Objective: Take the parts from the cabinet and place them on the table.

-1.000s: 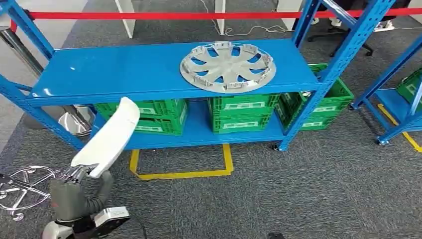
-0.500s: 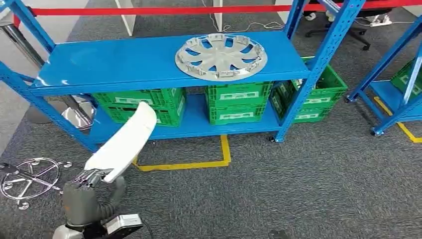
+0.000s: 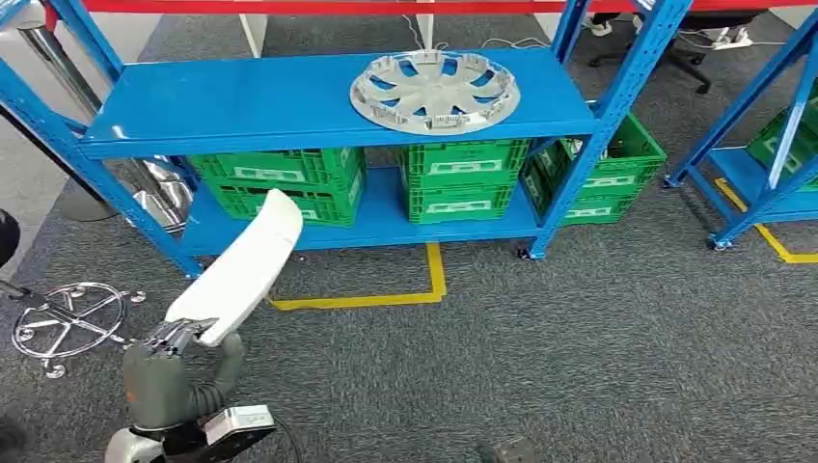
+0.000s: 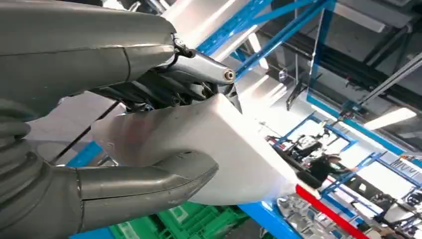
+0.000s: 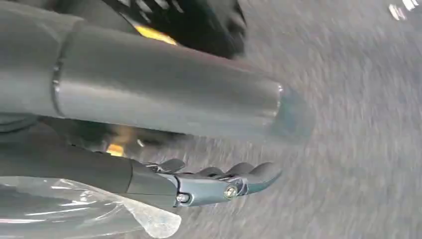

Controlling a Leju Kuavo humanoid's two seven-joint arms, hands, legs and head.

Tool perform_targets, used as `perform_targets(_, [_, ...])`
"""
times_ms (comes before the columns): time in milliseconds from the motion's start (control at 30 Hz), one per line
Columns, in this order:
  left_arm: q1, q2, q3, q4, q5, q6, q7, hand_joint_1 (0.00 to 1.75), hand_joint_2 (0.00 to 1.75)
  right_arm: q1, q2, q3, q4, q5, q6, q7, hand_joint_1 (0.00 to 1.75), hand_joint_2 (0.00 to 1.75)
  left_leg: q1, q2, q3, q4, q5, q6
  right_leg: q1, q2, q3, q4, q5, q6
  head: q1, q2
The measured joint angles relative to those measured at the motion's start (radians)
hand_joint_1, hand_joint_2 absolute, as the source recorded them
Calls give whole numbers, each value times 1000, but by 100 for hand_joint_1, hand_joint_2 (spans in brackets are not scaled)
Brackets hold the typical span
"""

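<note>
Closest in, the left hand [image 3: 159, 371] has a firm hold on the long white part [image 3: 238, 271], thumb under one face and the darker fingers [image 4: 164, 87] clamped over the other, gripping it at its near end so the piece angles up and away toward the rack. The wrist camera confirms it: the white part [image 4: 219, 144] sits wedged between thumb and fingers, its far end jutting out free. The right hand [image 5: 219, 184] hangs over the grey carpet [image 3: 579, 347] with its fingers stretched out fairly straight and nothing between them. To the left on the carpet, a chrome chair base [image 3: 68, 323]. Further out, yellow floor tape [image 3: 371, 294] marks a bay in front of the blue shelving unit [image 3: 289, 101]. On its lower shelf sit green crates [image 3: 458, 188] in a row, another green crate [image 3: 617, 174] just beyond the right upright. On the top shelf lies a silver wheel cover [image 3: 434, 90], flat, right of centre. Behind it all runs a red barrier strip [image 3: 289, 7].
</note>
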Motion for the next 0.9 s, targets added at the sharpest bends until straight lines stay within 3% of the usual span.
perform_targets(33, [-1, 0, 0, 0, 0, 0, 0, 175, 175, 0, 0, -23, 3, 1, 1, 0, 0, 0, 0, 1, -4, 0, 14, -5, 1, 1, -5, -9, -10, -8, -2, 0])
perform_targets(100, [-1, -2, 0, 0, 0, 0, 0, 175, 175, 4, 0, -64, 9, 3, 4, 1, 0, 0, 3, 0, -7, -6, 33, -14, 7, 2, -27, -2, 2, -20, -1, 0])
perform_targets(133, [-1, -1, 0, 0, 0, 0, 0, 175, 175, 6, 2, -76, 10, 5, 6, 5, 0, 0, 6, -3, -14, -3, 32, -18, -2, -3, -36, -6, 13, -29, 1, 0])
perform_targets(167, [0, -1, 0, 0, 0, 0, 3, 175, 175, 3, 3, -86, 15, 6, 5, 20, 0, 0, 7, -5, -21, 13, -15, -26, -1, -5, -48, -2, 23, -33, -3, 0])
perform_targets(200, [0, 0, 0, 0, -1, 0, 7, 175, 175, 3, 3, -95, 21, 5, -3, 51, 0, 0, 9, -5, -28, 66, -92, -33, -1, -8, -60, -2, 34, -45, -8, 0])
perform_targets(233, [0, 1, 0, 0, -1, 0, 7, 175, 175, 3, 3, -105, 27, 1, -15, 91, 0, 0, 10, -5, -38, 142, -160, -38, 0, -10, -72, -1, 46, -46, -11, 0])
perform_targets(267, [0, 3, 0, 0, -1, 0, 6, 175, 175, 3, 3, -110, 34, -3, -28, 145, 0, 0, 10, -5, -48, 217, -205, -40, 1, -11, -80, 1, 56, -46, -10, 0])
perform_targets(300, [0, 6, 0, 0, 0, 0, 6, 175, 175, 2, 3, -113, 39, -3, -48, 211, 0, 0, 11, -5, -51, 280, -221, -41, 2, -13, -91, 5, 67, -47, -10, 0])
perform_targets(333, [0, 10, 0, 0, 2, 0, 4, 175, 175, 3, 3, -114, 44, -2, -69, 286, 0, 0, 10, -5, -44, 311, -202, -40, 3, -15, -111, 13, 77, -47, -10, 0])
perform_targets(367, [0, 14, 0, 0, 3, 0, 3, 175, 175, 5, 3, -114, 48, 0, -81, 328, 0, 0, 10, -5, -19, 300, -165, -37, 4, -17, -133, 22, 85, -47, -10, 0])
perform_targets(433, [0, 17, 0, 0, 3, 0, 3, 175, 175, 7, 3, -115, 53, 3, -89, 348, 0, 0, 9, -6, 83, 159, -107, -22, 8, -15, -168, 38, 100, -45, -10, 0])
perform_targets(467, [-1, 18, 0, 0, 3, 0, 3, 175, 175, 6, 3, -115, 53, 4, -90, 351, 0, 0, 5, -8, 141, 72, -113, -11, 7, -14, -178, 42, 106, -44, -10, 0])
perform_targets(500, [-2, 18, 0, 0, 3, 0, 3, 175, 175, 5, 5, -115, 54, 5, -93, 357, 0, 0, 2, -8, 181, 0, -138, -3, 13, -13, -186, 48, 113, -38, -9, 0])
perform_targets(533, [-3, 19, 0, 0, 5, 0, 2, 175, 175, 4, 5, -115, 56, 8, -100, 378, 0, 0, -1, -8, 187, -21, -146, -4, 8, -13, -192, 47, 125, -30, -8, 0])
perform_targets(600, [-5, 22, 1, 0, 10, 0, 1, 175, 175, 2, 5, -115, 60, 18, -119, 466, 0, 0, -7, -8, 174, -22, -135, 1, 3, -15, -201, 42, 144, -17, -9, 0])
perform_targets(633, [-6, 23, 1, 2, 13, 0, -1, 175, 175, 5, 5, -114, 62, 24, -125, 520, 0, 0, -4, -7, 157, -34, -119, 6, 7, -13, -203, 39, 153, -8, -8, 0])
perform_targets(667, [-9, 23, 2, 4, 18, 0, -3, 175, 175, 5, 5, -112, 65, 25, -134, 559, 0, 0, 2, 1, 153, -39, -104, 11, 3, -6, -215, 53, 115, -5, -11, 0])
perform_targets(700, [-13, 23, 3, 6, 22, 0, -5, 175, 175, 5, 5, -111, 65, 26, -139, 591, 0, 0, 2, 0, 138, -39, -92, 23, 2, -3, -229, 93, 51, -2, -6, 0])
perform_targets(767, [-15, 23, 5, 11, 29, 0, -10, 175, 175, 6, 5, -107, 66, 25, -148, 613, 0, 0, 0, 1, 106, -37, -67, 26, 0, -3, -259, 227, -64, 3, -4, 0])
perform_targets(800, [-15, 23, 7, 14, 31, 0, -12, 175, 175, 5, 5, -106, 66, 25, -153, 616, 0, 0, -1, 3, 88, -36, -54, 25, 0, -3, -266, 290, -88, 6, -3, 0])
perform_targets(833, [-15, 23, 8, 17, 32, 0, -14, 175, 175, 4, 5, -105, 66, 25, -156, 616, 0, 0, -1, 5, 68, -34, -39, 23, 0, -3, -263, 335, -71, 9, -3, 0])
perform_targets(867, [-15, 23, 8, 20, 37, 0, -15, 175, 175, 4, 5, -105, 66, 25, -159, 613, 0, 0, -1, 6, 49, -30, -27, 22, -1, -3, -246, 339, -27, 10, -3, 0])
perform_targets(900, [-15, 24, 8, 23, 40, 0, -16, 175, 175, 4, 5, -104, 66, 25, -161, 609, 0, 0, -1, 6, 27, -25, -14, 19, -1, -3, -210, 310, 29, 11, -3, 0])
